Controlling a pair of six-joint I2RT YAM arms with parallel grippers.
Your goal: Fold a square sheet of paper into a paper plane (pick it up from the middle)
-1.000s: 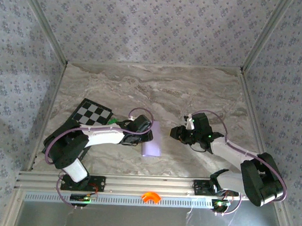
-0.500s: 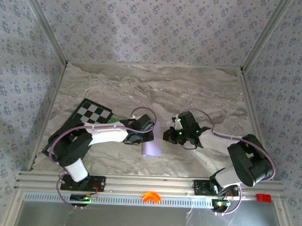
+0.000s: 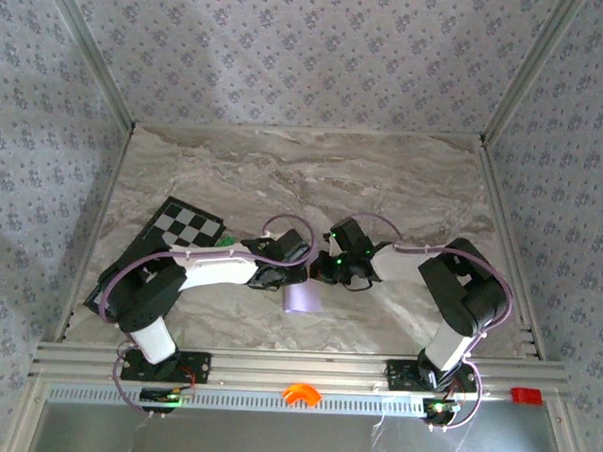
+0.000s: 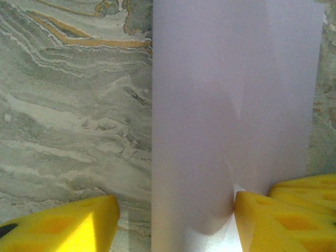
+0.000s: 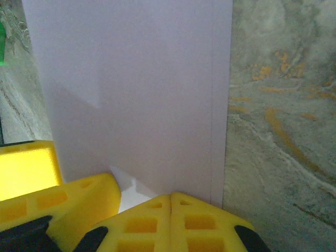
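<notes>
The far half of the grey veined marble table (image 3: pixel 384 180) lies bare, as does its right edge. At the middle the left end effector (image 3: pixel 297 273) and right end effector (image 3: pixel 320 271) crowd together over the pale lilac folded paper (image 3: pixel 301 299), blocking passage there. A black-and-white checkered board (image 3: pixel 184 224) occupies the near left.

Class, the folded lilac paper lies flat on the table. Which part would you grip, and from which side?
Probably a long edge of the paper, mid-length, coming in low from the side across the table. It lies flat as a narrow strip, so only an edge can be pinched.
</notes>
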